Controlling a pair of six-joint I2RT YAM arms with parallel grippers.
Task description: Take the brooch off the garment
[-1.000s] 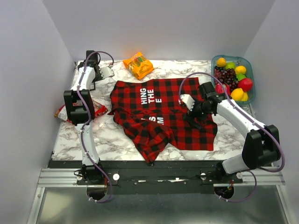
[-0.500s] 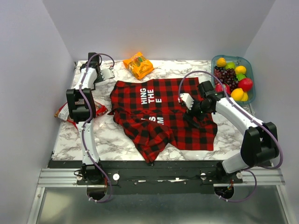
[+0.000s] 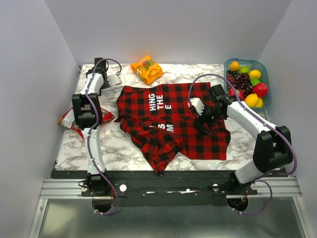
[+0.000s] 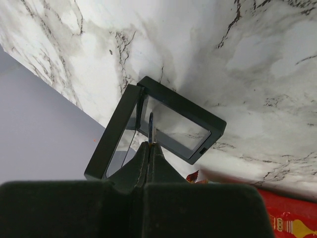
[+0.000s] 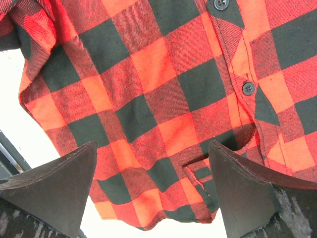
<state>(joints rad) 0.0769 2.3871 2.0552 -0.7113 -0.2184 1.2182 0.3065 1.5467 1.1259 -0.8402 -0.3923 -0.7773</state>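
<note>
Two wide-apart right fingers (image 5: 54,183) frame the garment's (image 5: 148,99) hem; marble table (image 5: 12,99) beyond.

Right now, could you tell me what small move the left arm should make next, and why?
Probably ease the left pincer down toward the open black-framed case: it looks shut on a bluish sliver right above the case's pane, perhaps the brooch.

woven cloth garment (image 3: 173,119), glossy marble tabletop (image 3: 119,144)

Garment (image 3: 173,124) lies mid table (image 3: 124,146). Snack pouch (image 3: 147,69) behind it, at the back edge. Fruit tray (image 3: 247,60) in back right corner. Hinged frame (image 4: 163,126) near back left corner. Packet (image 3: 63,119) at left edge.
</note>
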